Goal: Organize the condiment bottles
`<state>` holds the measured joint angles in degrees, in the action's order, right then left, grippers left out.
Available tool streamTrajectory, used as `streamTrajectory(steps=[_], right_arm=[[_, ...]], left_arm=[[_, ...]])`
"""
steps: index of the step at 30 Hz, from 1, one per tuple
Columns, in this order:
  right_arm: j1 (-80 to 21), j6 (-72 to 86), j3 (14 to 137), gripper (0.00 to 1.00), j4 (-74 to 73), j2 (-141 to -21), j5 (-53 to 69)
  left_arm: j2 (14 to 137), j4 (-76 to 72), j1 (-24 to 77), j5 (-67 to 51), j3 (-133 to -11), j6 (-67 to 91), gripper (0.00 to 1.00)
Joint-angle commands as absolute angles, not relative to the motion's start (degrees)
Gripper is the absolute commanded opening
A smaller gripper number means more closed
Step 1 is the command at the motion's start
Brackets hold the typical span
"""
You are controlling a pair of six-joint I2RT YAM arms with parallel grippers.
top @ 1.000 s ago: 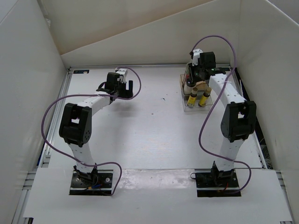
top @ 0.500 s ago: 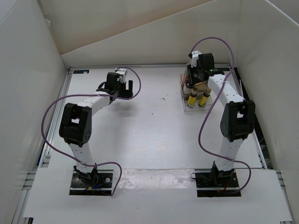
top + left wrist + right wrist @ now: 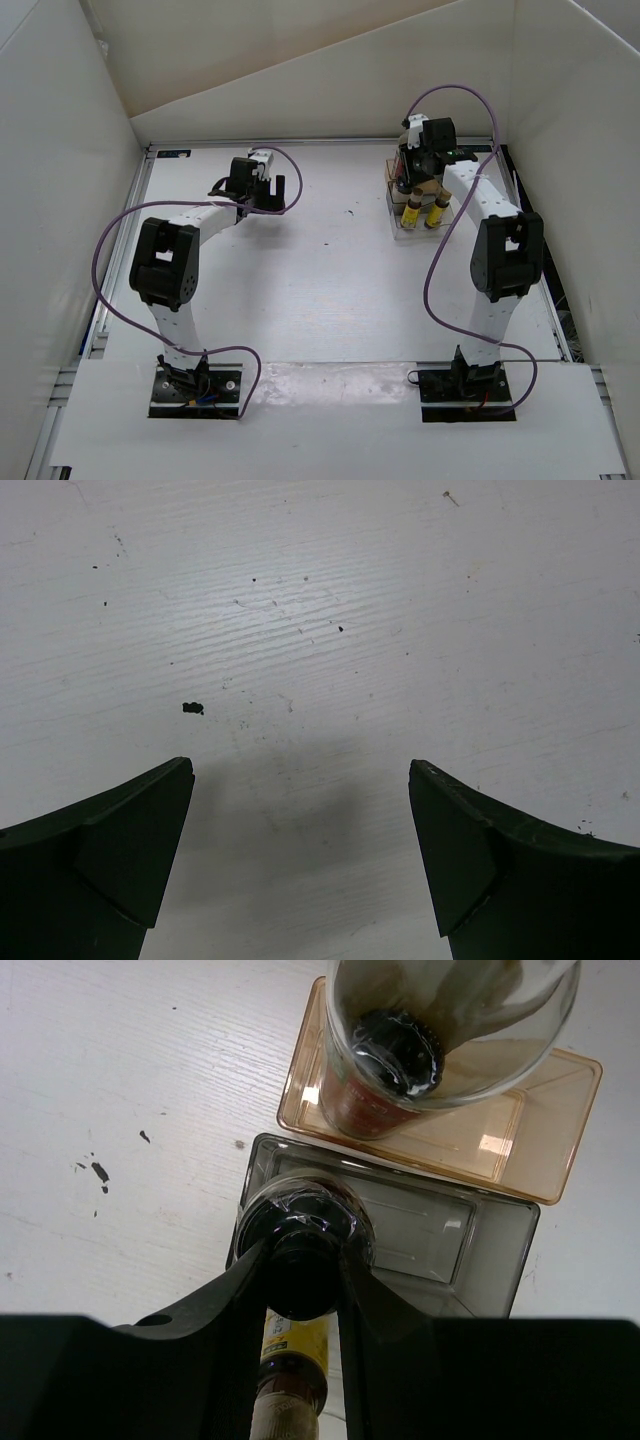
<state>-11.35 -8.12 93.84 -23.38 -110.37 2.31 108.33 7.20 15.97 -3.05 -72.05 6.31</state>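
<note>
Seemingly upright, the squat jar (image 3: 300,1217) sits directly beneath the right tool (image 3: 303,1282), clamped on its cap (left tool (image 3: 300,815) gapes, empty).

The right arm swings a little to its left over the second. Its gripper (image 3: 305,1268), clamped on the black cap of the jar (image 3: 300,1212), now sits slightly further left and nearer the bases than before, so the rack (image 3: 397,222) lies more squarely under it. The elbow (image 3: 508,255) behind the gripper follows it left. The purple cable (image 3: 455,89) looping beyond the gripper draws in, now lower and tighter. On the other side, the left arm's elbow (image 3: 163,262) edges slightly right and its cable (image 3: 97,270) pulls in a little.
</note>
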Motion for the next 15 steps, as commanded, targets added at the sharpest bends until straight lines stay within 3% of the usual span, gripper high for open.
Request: streamTrajectory(steps=[1,4,7,10,15], right_arm=[[-11.3,-8.1,94.0,0.09,-19.6,-109.3,2.4],[-11.3,-8.1,93.7,0.28,-19.5,-109.3,2.2],[-11.2,-8.1,93.3,0.34,-19.1,-109.1,2.0],[-11.2,-8.0,92.7,0.50,-18.7,-108.5,1.6],[-11.7,-8.3,91.0,0.58,-16.9,-106.8,0.3]], left_arm=[[107.8,6.1,15.8,-4.2,-73.0,6.9,1.00],[108.0,6.1,15.9,-4.4,-73.2,7.0,1.00],[108.2,6.0,15.9,-4.4,-73.4,7.0,1.00],[108.2,6.1,15.8,-4.6,-73.6,7.4,1.00],[107.8,6.2,15.9,-4.5,-73.6,7.3,1.00]])
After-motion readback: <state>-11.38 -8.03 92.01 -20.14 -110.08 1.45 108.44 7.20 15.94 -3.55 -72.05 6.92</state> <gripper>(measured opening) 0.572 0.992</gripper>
